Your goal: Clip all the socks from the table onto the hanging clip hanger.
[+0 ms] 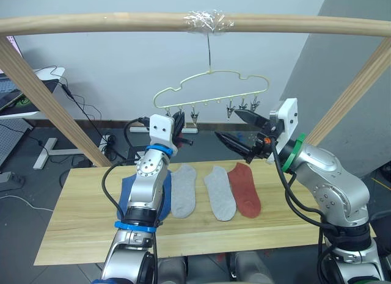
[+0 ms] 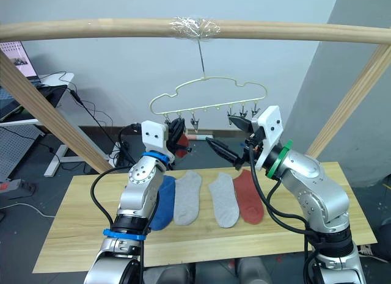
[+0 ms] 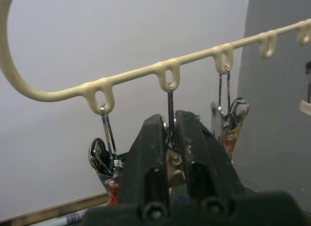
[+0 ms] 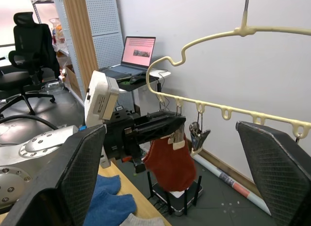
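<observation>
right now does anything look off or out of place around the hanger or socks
Nothing looks damaged or spilled. The clip hanger hangs tilted from the wooden pole. The left gripper is shut on a clip beside a hanging rust red sock. Other socks lie flat on the table.

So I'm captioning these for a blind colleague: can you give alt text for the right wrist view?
The left gripper pinches a clip on the pale-yellow clip hanger, with a rust-red sock hanging below it. The right gripper's wide-open fingers frame the scene.
</observation>
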Controlling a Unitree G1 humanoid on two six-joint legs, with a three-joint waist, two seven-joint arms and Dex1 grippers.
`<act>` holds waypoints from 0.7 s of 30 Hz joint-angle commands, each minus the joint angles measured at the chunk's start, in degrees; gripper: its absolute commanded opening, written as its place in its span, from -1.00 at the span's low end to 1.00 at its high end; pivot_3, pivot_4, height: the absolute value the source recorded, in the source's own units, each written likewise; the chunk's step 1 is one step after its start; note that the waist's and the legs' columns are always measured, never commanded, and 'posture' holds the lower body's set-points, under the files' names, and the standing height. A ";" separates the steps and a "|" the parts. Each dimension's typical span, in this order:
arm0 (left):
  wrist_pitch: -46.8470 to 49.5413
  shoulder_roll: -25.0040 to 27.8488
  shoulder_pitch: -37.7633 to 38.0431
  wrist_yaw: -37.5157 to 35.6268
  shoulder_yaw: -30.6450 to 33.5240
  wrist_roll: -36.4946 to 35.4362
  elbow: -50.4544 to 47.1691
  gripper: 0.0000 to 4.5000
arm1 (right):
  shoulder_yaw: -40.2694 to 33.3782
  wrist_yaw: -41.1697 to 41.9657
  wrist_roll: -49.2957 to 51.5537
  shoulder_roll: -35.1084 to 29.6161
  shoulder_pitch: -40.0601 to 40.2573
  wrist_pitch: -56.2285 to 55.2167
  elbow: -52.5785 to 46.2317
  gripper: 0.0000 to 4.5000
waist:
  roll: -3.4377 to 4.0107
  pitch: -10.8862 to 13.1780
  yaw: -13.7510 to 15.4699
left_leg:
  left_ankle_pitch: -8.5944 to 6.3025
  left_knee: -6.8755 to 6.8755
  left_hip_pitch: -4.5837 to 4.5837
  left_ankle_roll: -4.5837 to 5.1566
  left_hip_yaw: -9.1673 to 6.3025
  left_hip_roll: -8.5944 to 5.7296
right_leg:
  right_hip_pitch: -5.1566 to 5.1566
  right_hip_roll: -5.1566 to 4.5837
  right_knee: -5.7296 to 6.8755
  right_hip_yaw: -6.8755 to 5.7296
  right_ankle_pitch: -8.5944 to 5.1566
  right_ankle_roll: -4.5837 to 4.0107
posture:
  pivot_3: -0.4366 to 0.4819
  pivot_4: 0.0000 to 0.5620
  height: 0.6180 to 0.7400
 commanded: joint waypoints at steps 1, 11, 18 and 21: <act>-1.06 0.05 -0.71 -0.31 0.64 -0.39 -2.07 -1.00 | -0.24 -0.26 0.73 0.01 -0.60 -0.21 -1.79 1.00 | 0.00 0.00 -0.01 | 0.00 0.00 0.00 0.00 0.00 0.00 | 0.00 0.00 0.00 0.00 0.00 0.00 | -0.22 -0.38 1.00; 12.43 2.07 0.95 -2.82 2.37 -5.95 -9.48 -1.00 | 11.02 -0.54 -15.59 -7.27 7.90 -3.33 11.01 1.00 | 0.00 0.01 0.03 | -0.01 0.00 0.02 0.02 0.00 0.00 | 0.04 -0.01 -0.03 0.00 0.00 0.01 | -0.18 -0.39 1.00; 21.18 6.68 2.52 -6.40 3.68 -10.07 -15.09 -1.00 | 17.39 -0.03 -27.57 -4.01 4.62 -16.64 39.08 1.00 | 0.12 0.11 -0.47 | -0.01 0.04 0.14 0.02 0.06 0.02 | 0.08 0.04 0.05 0.04 0.01 -0.01 | -0.12 -0.39 1.00; 20.95 7.18 3.36 -6.17 3.75 -9.24 -15.65 -1.00 | 17.52 0.34 -29.75 -0.80 1.58 -20.41 48.36 1.00 | 0.17 0.15 -0.60 | -0.01 0.04 0.15 0.02 0.10 0.03 | 0.08 0.04 0.03 0.08 0.02 -0.01 | -0.12 -0.39 1.00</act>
